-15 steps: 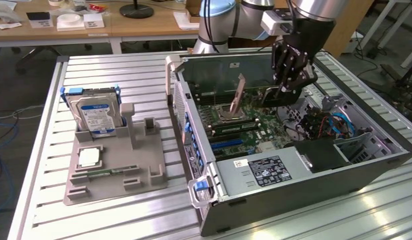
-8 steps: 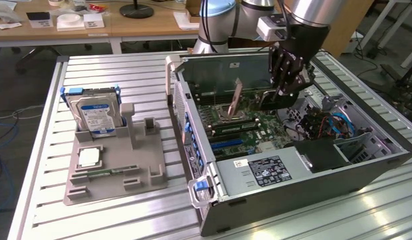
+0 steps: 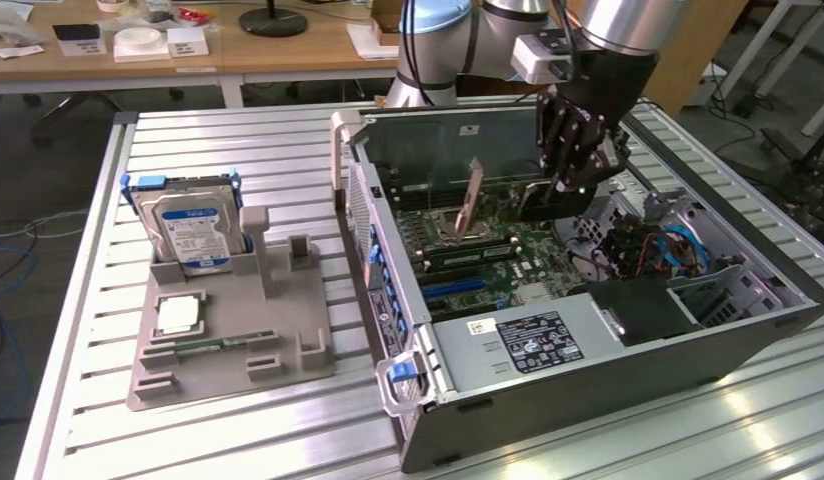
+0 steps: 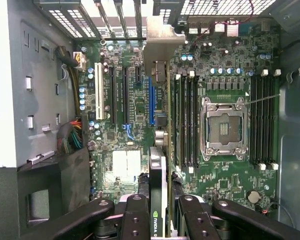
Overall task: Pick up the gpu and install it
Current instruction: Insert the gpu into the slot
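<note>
Arm: a silver and black arm (image 3: 612, 40) comes down from the top of the exterior view, its wrist pointing straight down into the open case (image 3: 626, 380).
Gripper: the gripper (image 3: 568, 185) (image 4: 161, 207) hangs above the motherboard (image 4: 225, 185), jaws partly closed and clamped on the gpu.
Gpu: the gpu (image 3: 532, 207) (image 4: 160, 167) stands on edge between the black fingers (image 4: 135, 210). It is over the board, beside the blue slot (image 4: 151, 100), with its pale bracket (image 4: 162, 40) toward the vented end of the case.
Cut off: the arm's upper part runs out of frame.
Hard to make out: the card's lower edge is hidden, so I cannot tell whether it touches a slot.
Nearby: a hard drive (image 3: 188, 232) stands in a grey holder (image 3: 225, 340) at the exterior view's left.
</note>
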Action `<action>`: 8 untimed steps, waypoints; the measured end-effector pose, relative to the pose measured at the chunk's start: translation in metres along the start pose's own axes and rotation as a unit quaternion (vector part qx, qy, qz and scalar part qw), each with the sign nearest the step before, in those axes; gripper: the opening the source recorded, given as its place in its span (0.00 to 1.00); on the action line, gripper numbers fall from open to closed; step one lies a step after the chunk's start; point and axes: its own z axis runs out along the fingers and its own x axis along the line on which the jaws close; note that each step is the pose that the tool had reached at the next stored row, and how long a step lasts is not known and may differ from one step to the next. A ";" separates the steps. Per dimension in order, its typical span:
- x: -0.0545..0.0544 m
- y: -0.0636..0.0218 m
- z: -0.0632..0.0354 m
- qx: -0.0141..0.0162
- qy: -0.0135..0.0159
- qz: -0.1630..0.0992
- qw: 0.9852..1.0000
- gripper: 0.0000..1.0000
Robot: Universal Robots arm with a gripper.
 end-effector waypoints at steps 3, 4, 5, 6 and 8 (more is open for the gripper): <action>0.000 0.0002 0.0008 0.000 0.000 0.000 1.000 0.27; 0.000 0.0002 0.0008 0.000 0.000 0.000 1.000 0.27; 0.000 0.0002 0.0008 0.000 0.000 0.000 1.000 0.27; 0.000 0.0002 0.0014 0.000 0.000 0.000 1.000 0.27; 0.000 0.0001 0.0015 0.000 0.000 0.000 1.000 0.27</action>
